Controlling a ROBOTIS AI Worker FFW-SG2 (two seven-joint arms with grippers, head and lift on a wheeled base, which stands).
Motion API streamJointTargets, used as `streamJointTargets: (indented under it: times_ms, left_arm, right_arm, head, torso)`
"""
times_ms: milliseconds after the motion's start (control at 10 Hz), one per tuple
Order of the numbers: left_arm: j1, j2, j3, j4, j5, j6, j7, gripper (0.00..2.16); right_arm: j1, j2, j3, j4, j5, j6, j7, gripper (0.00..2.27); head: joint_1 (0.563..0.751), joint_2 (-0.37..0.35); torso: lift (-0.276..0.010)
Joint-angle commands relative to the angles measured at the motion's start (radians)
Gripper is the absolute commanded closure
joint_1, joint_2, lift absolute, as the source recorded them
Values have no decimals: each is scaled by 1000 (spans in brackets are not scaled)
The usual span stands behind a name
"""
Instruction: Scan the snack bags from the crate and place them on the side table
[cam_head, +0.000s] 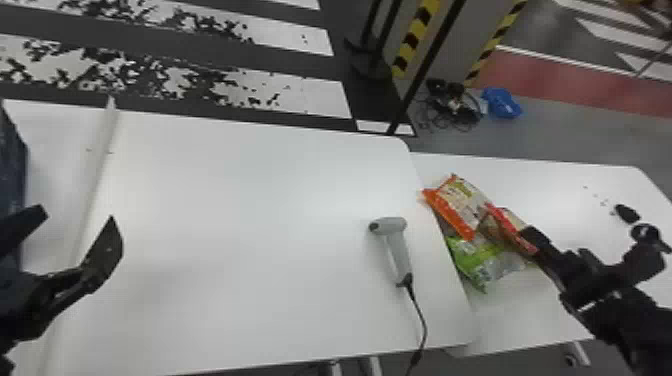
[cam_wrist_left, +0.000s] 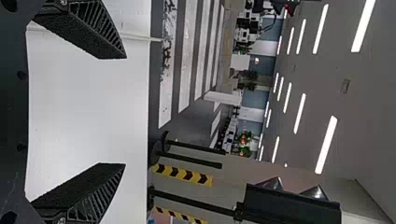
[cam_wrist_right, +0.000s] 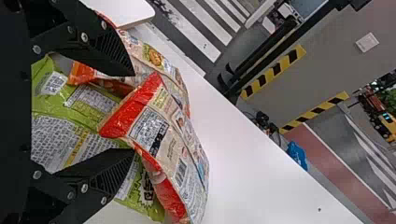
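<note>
And here's the right gripper (cam_wrist_right: 134, 113), fingers spread wide, the red snack bag (cam_wrist_right: 170, 156) running outward from between them over the side table (cam_wrist_right: 245, 161), so backing straight away from the bag looks the cleanest exit.

Yellow-and-black striped edges (cam_head: 417, 30) on a grey pillar (cam_head: 452, 40) beside red flooring (cam_head: 545, 75).

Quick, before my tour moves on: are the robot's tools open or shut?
Left tool: open, nothing between its fingers.
Right tool: open, fingers apart at the snack bags.
</note>
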Motion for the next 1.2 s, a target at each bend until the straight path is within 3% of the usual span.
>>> streamJointTargets:
  times_ms: [0,300,500,700,900,1100]
  left_arm:
    - [5,-1,-6,-19,-3,9,7,39]
    - [19,-4,-29,-63,-23,62,48,39]
    - [31,-7,-44,-88,-41,77,96,39]
    - [33,-17,-58,-88,-66,77,127,39]
    - [33,-20,-61,-86,-86,74,154,39]
    - [33,-21,-61,-75,-89,62,160,39]
  right_arm:
    - [113,69,-6,-208,6,-75,-26,73]
    - [291,229,63,-570,116,-308,-27,56]
    - [423,289,227,-757,291,-640,-47,60]
    - [499,312,419,-837,452,-842,-107,60]
    - [517,330,592,-828,595,-949,-162,60]
    - [532,332,719,-791,710,-1014,-211,60]
  head:
    - [695,-350]
    - [695,-350]
    - [695,-350]
    - [695,-350]
    - [695,-329]
    - [695,-200]
  torso:
    - [-81]
    - [-81]
    - [-81]
    - [-81]
    - [-81]
    - [-81]
